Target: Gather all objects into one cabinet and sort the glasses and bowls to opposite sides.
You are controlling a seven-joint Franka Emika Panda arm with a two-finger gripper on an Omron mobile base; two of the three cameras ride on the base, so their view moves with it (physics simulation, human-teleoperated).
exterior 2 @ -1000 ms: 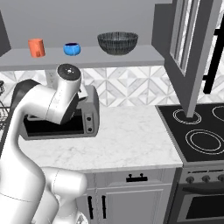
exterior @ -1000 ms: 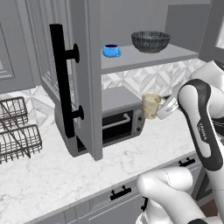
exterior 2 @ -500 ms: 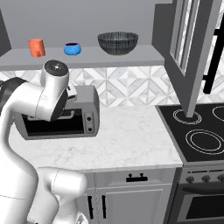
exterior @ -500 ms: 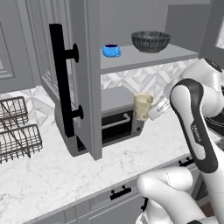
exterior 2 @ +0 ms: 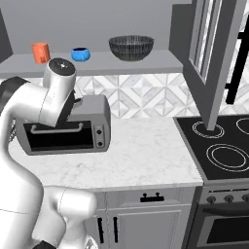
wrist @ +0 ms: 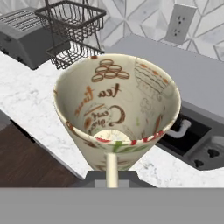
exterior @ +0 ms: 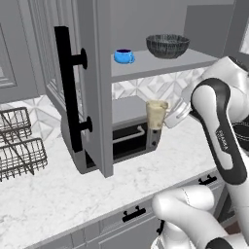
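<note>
The gripper (exterior: 168, 115) holds the cream mug (exterior: 156, 114) in the air above the toaster oven (exterior: 127, 130), its fingers closed on the mug from the mug's right side in the left base view. In that view the mug stands upright, a tapered cream cup that narrows toward its foot, with faint brown marks on its wall. The hand view looks at a slant into the cream mug (wrist: 117, 111): the inside is pale cream, printed with brown handwriting-style lettering and little rounded shapes near the rim, plus small touches of red, orange and green, and a white round bottom; a thin cream strip, probably its handle, runs from the base toward the lower edge.

Above the mug, on the grey shelf (exterior: 160, 62) of the cabinet (exterior: 97, 82), sit the small bright-blue vessel (exterior: 124, 56) and, well to its right, the wide dark-grey bowl (exterior: 168, 45) with its ribbed wall. The right base view also shows the orange cup (exterior 2: 41, 52) at the far left of the same shelf, near the blue vessel. The cabinet door with its long black bar handle (exterior: 68, 95) hangs open toward the camera. A wire dish rack (exterior: 19, 143) stands on the marble counter (exterior: 58, 194) to the left
</note>
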